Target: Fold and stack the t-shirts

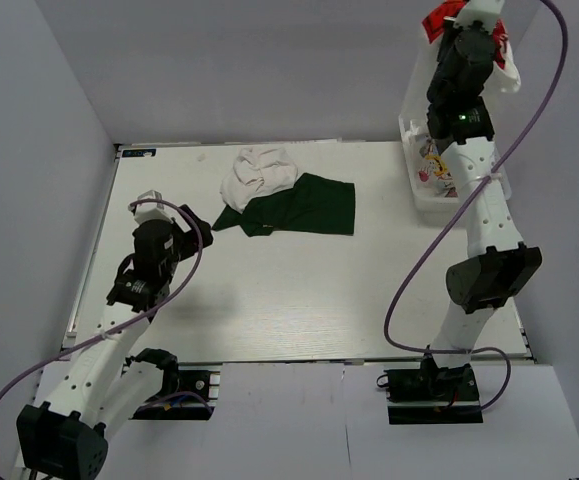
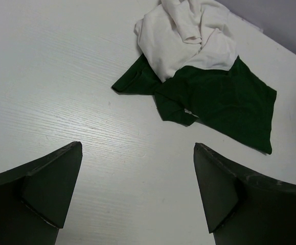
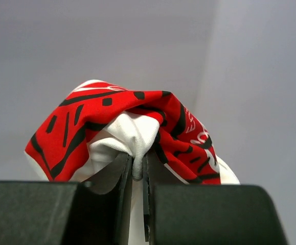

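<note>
"The left fingers point(image 2: 50, 189), how do they stand?"

"Spread wide with nothing between them, over the surface point(image 1: 299, 300) at about nine o'clock in the top view."

"And the right fingers point(image 3: 124, 178)?"

"Pinched tight on a white fold of the red-print t-shirt point(image 3: 112, 117), held high in the air by the basket point(image 1: 439, 200) at two o'clock."

"The other shirt?"

"The white-and-green t-shirt point(image 1: 284, 195) lies crumpled on the surface toward twelve o'clock. Its white part is bunched at the eleven o'clock end and the green spreads toward three."
</note>
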